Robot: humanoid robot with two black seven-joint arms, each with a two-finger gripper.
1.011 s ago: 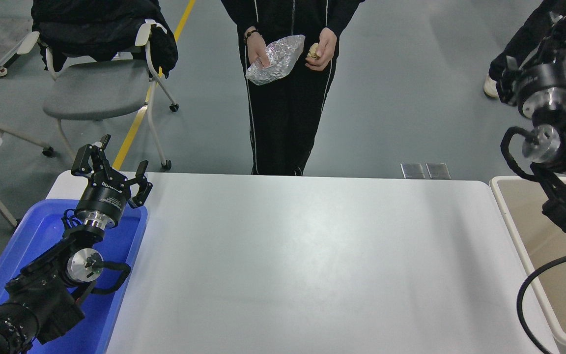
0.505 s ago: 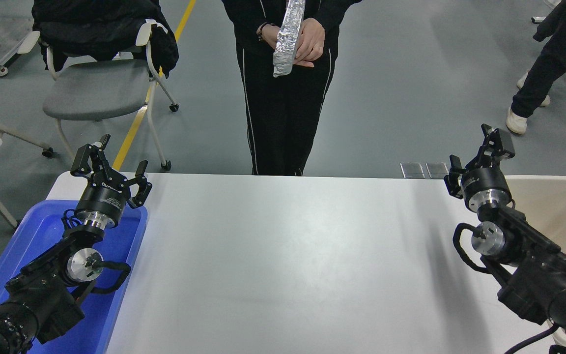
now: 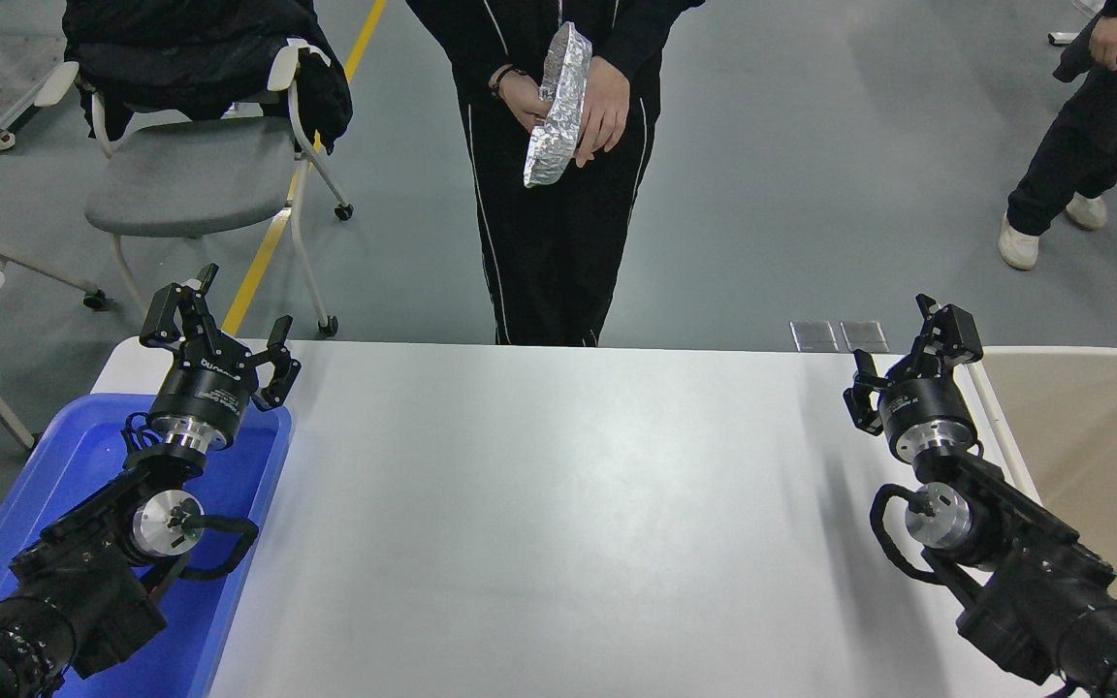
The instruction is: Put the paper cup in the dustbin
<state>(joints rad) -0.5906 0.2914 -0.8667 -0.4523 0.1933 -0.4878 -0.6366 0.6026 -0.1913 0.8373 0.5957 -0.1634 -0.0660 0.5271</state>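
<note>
The right tool is hovering over the white surface at its right edge, just beside the near rim of the dustbin, with its fingers spread wide and holding nothing. The left tool is sitting parked at the lower left, above the far end of the blue tray, its fingers likewise standing wide apart and gripping nothing. The paper cup is not showing anywhere in this view, neither on the surface nor in either tool; the visible part of the dustbin's inside is showing only smooth beige wall. At the far side a person in dark clothing is standing, holding a crumpled silver foil tray on edge between both hands. A grey chair with a dark jacket draped over it is standing at the upper left.
</note>
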